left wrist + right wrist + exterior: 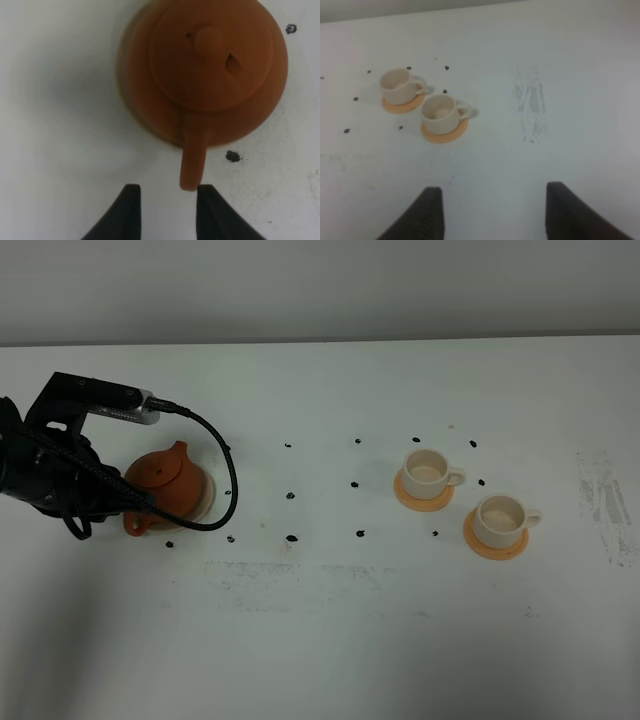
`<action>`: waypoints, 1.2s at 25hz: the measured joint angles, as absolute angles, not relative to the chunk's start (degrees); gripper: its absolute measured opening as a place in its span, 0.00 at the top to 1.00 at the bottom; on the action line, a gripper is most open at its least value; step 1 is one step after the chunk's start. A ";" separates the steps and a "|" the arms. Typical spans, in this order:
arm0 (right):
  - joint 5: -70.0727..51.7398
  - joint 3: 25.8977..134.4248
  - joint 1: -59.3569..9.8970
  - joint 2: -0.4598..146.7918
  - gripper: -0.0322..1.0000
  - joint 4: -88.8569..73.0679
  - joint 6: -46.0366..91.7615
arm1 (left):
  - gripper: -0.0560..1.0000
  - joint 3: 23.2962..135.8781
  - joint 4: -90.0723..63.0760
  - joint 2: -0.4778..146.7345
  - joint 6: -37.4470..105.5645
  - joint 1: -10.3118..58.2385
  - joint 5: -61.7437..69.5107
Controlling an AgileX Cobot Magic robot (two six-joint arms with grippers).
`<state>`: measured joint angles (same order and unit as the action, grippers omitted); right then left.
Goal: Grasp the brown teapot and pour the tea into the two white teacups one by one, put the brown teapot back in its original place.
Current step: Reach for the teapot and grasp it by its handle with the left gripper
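Teapot (165,478) on saucer (209,490), cups (428,468) (499,517) look empty, L gripper (168,190) spread by its handle (192,160), R gripper (493,190) spread too: pouring prob. not begun.

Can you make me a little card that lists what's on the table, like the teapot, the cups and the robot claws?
teapot: brown teapot, lid on, sitting on a pale saucer
cups: far teacup and near teacup, both white, each on an orange coaster; no dark tea seen inside
left claw: open, at the tip of the teapot's handle, not gripping
right claw: open, holding nothing
table: white, dotted with black marks
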<state>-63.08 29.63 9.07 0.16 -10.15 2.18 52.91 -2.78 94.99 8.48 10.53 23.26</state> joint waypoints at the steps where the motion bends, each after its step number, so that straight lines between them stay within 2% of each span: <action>1: -63.08 29.63 9.07 0.16 0.54 -10.15 2.18 | 0.70 52.99 -2.78 95.27 8.49 10.53 23.10; 30: -63.08 29.63 9.07 0.16 0.54 -10.21 2.23 | 0.69 55.09 -9.71 103.48 17.15 10.53 19.93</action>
